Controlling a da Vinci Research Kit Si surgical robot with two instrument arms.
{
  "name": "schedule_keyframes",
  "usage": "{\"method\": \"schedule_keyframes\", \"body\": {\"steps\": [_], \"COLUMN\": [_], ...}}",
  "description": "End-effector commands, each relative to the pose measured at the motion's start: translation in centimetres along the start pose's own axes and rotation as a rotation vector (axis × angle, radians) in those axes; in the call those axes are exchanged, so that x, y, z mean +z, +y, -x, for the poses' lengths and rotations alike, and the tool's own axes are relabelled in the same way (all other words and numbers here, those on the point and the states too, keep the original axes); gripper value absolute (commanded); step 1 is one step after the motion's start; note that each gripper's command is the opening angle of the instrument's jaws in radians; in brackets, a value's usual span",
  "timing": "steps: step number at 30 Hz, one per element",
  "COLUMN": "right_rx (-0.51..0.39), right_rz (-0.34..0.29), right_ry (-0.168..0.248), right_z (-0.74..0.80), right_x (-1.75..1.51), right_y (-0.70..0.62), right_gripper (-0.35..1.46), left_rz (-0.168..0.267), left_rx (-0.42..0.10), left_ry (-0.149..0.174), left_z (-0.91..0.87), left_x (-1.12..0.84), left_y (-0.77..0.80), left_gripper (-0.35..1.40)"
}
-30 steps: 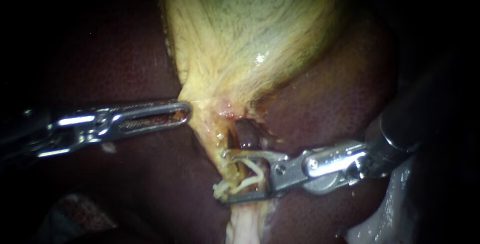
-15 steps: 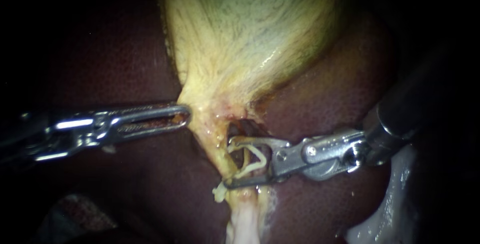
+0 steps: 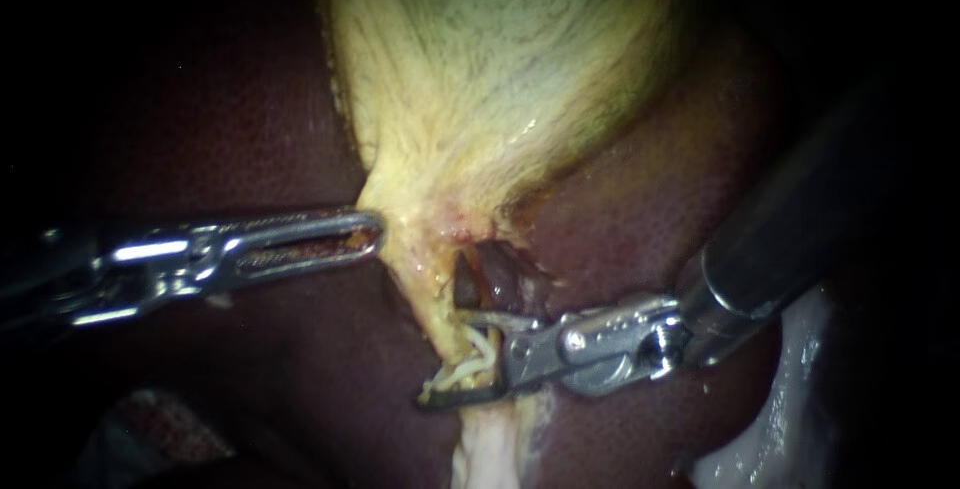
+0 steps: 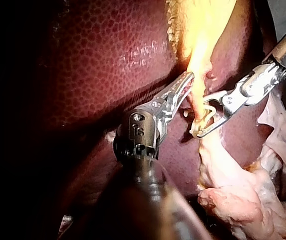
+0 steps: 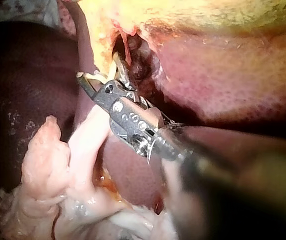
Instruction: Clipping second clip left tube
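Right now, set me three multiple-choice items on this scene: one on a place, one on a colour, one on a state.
1. The tip of the left instrument lies:
A. at the gallbladder's lower edge
B. on a swab
C. clear of all tissue

2. The clip is:
A. white
B. blue
C. black

3. The right instrument holds:
A. nothing
B. the clip, set around the tube
C. a needle

Answers:
1. A, the tip meets the yellow tissue where the gallbladder narrows.
2. A, it shows as a pale white loop against the dark metal.
3. B, the clip sits in the instrument's end, with the tube passing through.
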Motion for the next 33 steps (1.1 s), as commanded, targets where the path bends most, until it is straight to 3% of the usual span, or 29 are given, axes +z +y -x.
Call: {"method": "schedule_keyframes", "body": {"steps": [1, 9, 12, 14, 15, 19, 23, 33], "right_rx": [0.0, 0.001, 0.032, 0.057, 0.076, 0.102, 0.102, 0.105], "right_rz": [0.001, -0.001, -0.003, -0.014, -0.022, -0.034, -0.04, -0.054], "right_ry": [-0.012, -0.02, -0.02, -0.018, -0.021, -0.029, -0.053, -0.053], "right_z": [0.01, 0.0, -0.02, -0.05, -0.07, -0.11, -0.05, -0.03], "right_x": [0.01, 0.0, -0.04, -0.09, -0.11, -0.16, -0.11, -0.1], "right_y": [0.0, 0.02, 0.01, 0.01, 0.02, 0.03, 0.0, 0.0], "right_gripper": [0.54, 0.42, 0.11, -0.27, -0.35, -0.35, -0.35, -0.35], "left_rz": [-0.003, -0.002, -0.002, -0.002, -0.002, -0.002, -0.002, -0.001], "left_rx": [0.0, -0.001, -0.001, -0.001, -0.001, -0.001, -0.001, -0.001], "left_ry": [0.001, 0.001, 0.001, 0.001, 0.001, 0.001, 0.001, 0.001], "left_z": [0.0, 0.0, 0.0, 0.0, 0.0, 0.0, 0.0, 0.0], "left_x": [0.0, 0.0, 0.01, 0.01, 0.01, 0.01, 0.01, 0.03], "left_y": [0.0, -0.02, -0.02, -0.02, -0.02, -0.02, -0.02, -0.02], "left_gripper": [-0.35, -0.35, -0.35, -0.35, -0.35, -0.35, -0.35, -0.35]}}
